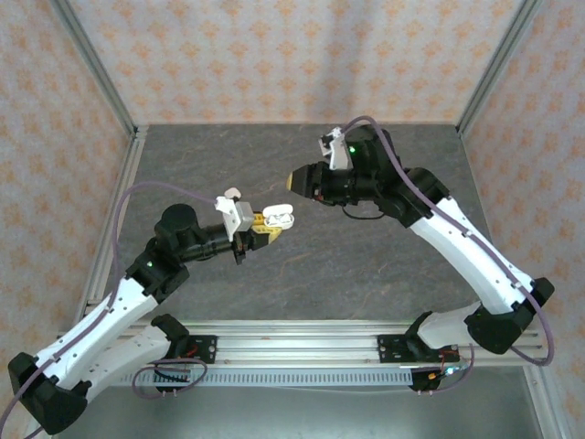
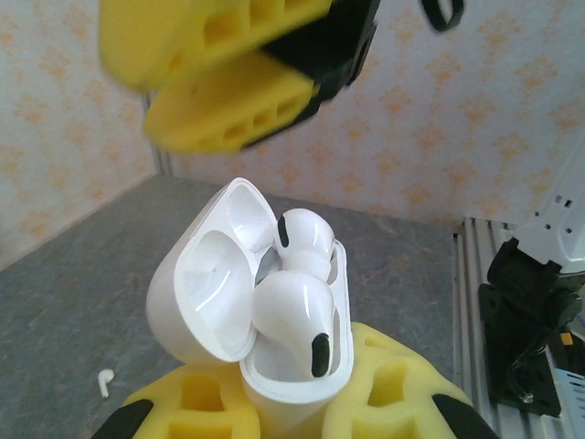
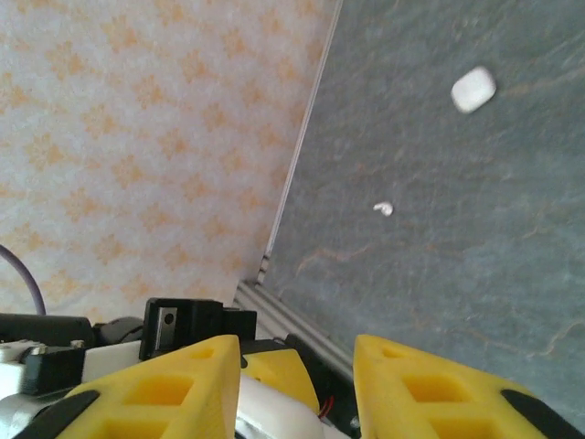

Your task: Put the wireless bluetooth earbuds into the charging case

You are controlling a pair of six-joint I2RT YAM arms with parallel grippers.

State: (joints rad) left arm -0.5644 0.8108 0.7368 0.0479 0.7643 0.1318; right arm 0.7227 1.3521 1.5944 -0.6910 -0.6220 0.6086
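Two earbuds [image 2: 294, 315] sit in the wells of the open charging case [image 2: 203, 297], its lid tipped back so the wells face the other arm. The left gripper [image 1: 262, 226] clamps the case's base, holding it up off the table. The right gripper [image 3: 297, 361] hangs off to the side, a little higher, jaws parted and empty, probably letting go. The left arm reaches forward, and the right bends round to meet it

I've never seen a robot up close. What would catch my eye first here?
The open glossy white charging case, clamped in the left arm's yellow jaws above the grey table, with two shiny white earbuds poking out of it. Another tiny white earbud and a second white rounded case lie loose on the tabletop.
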